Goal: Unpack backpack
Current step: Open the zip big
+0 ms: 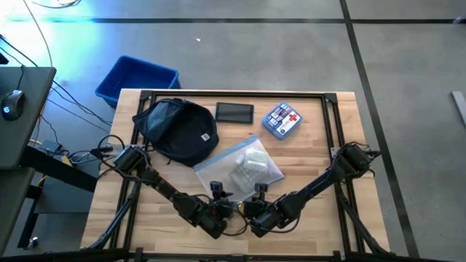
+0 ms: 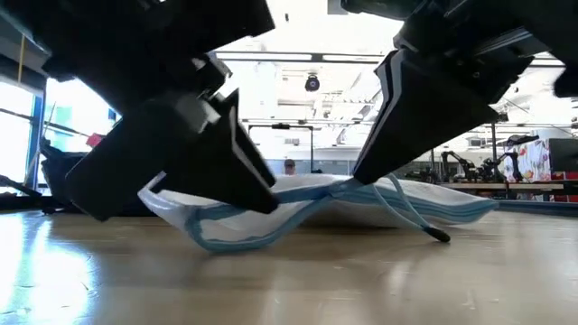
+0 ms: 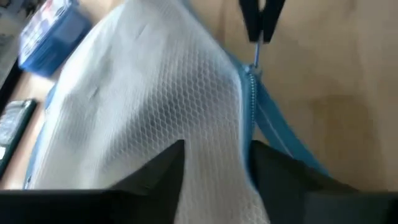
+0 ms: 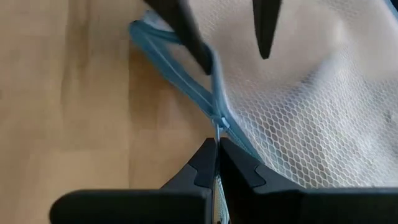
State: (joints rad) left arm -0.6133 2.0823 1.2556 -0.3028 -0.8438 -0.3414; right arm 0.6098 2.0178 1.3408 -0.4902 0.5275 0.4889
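A see-through mesh pouch (image 1: pixel 244 166) with a light-blue zipper edge lies flat on the table's middle, in front of the dark backpack (image 1: pixel 178 129) at the back left. My right gripper (image 4: pixel 216 155) is shut on the zipper's pull at the pouch's near edge. My left gripper (image 3: pixel 214 168) is open beside it, one finger (image 3: pixel 165 171) over the mesh and the other finger (image 3: pixel 277 171) out past the blue zipper edge (image 3: pixel 252 118). In the low view both grippers reach down to the pouch (image 2: pixel 316 203). My left gripper straddles the pouch's near end by the zipper edge (image 4: pixel 208 68), slanting down from the table's near side. Whether its fingers touch the mesh, I cannot tell. My right gripper pinches the small zipper pull (image 4: pixel 217 127) between its two fingertips, slanting down from the near side. The blue edge rises to the fingers (image 2: pixel 357 181), while the pouch's body stays on the table.
A black flat device (image 1: pixel 234 113) and a blue pouch with a red cross (image 1: pixel 282 120) lie at the back of the table. A bright-blue plastic bin (image 1: pixel 135 78) stands on the floor past the far left corner. Bare wood lies to the right of the mesh pouch.
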